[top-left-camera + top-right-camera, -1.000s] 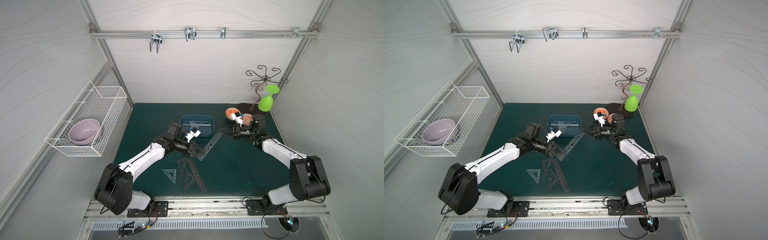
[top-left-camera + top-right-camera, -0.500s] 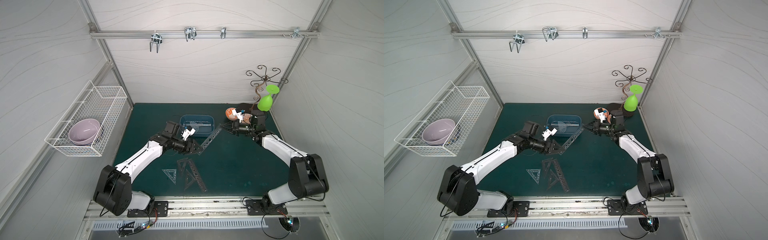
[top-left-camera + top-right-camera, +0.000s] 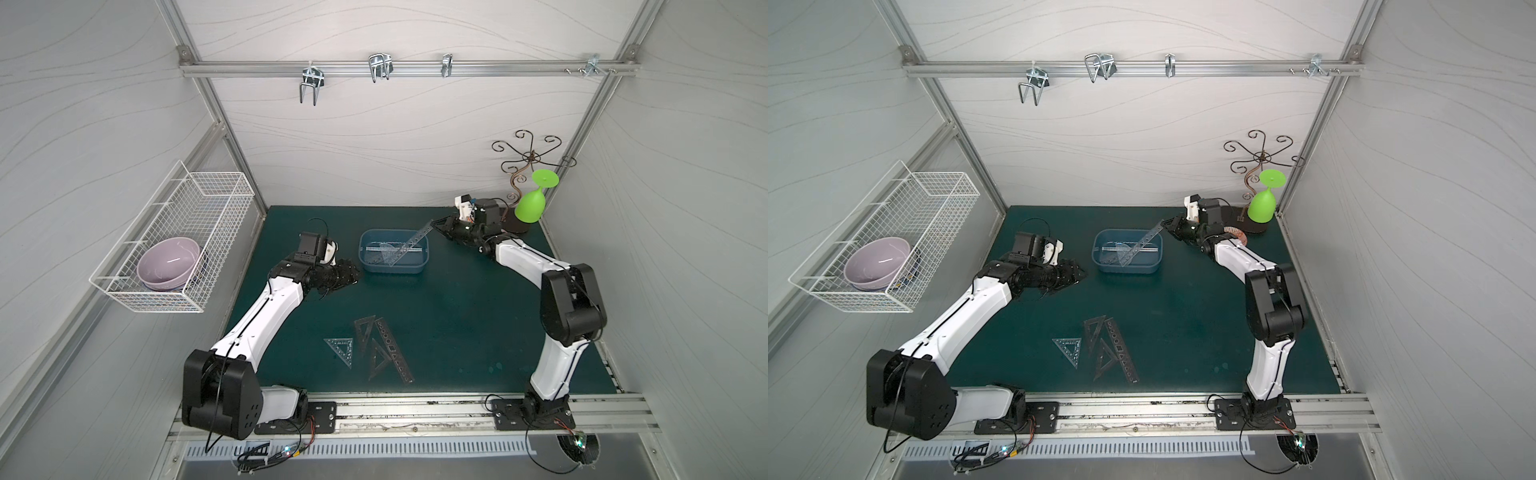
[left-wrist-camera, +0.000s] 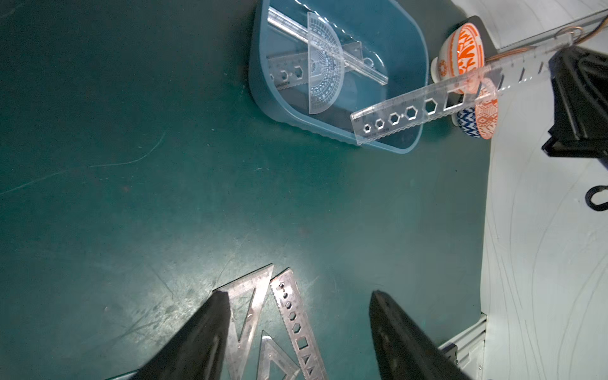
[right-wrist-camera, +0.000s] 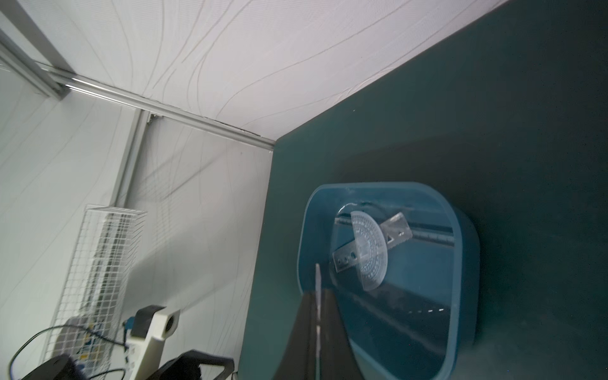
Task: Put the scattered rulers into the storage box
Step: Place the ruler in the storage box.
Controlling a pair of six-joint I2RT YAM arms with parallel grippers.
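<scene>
White walls (image 3: 395, 137) veined with thin grey wavy lines meet at aluminium posts (image 3: 232, 137). A metal rail (image 3: 498, 68) carrying hooks (image 3: 380, 70) crosses the back wall. A white wire basket (image 3: 216, 195) hangs on a side wall. A dark green mat (image 3: 457, 299) covers the floor; a curly wire stand (image 3: 530, 157) fills a back corner.

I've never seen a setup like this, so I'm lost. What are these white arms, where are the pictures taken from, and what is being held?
Two robot arms stand at a green mat. Two pictures look down from above; two come from cameras on the arms' wrists. The right gripper is shut on a clear ruler, slanting over the blue box, where a protractor lies. The left gripper is open and empty. Four more rulers lie on the mat.
</scene>
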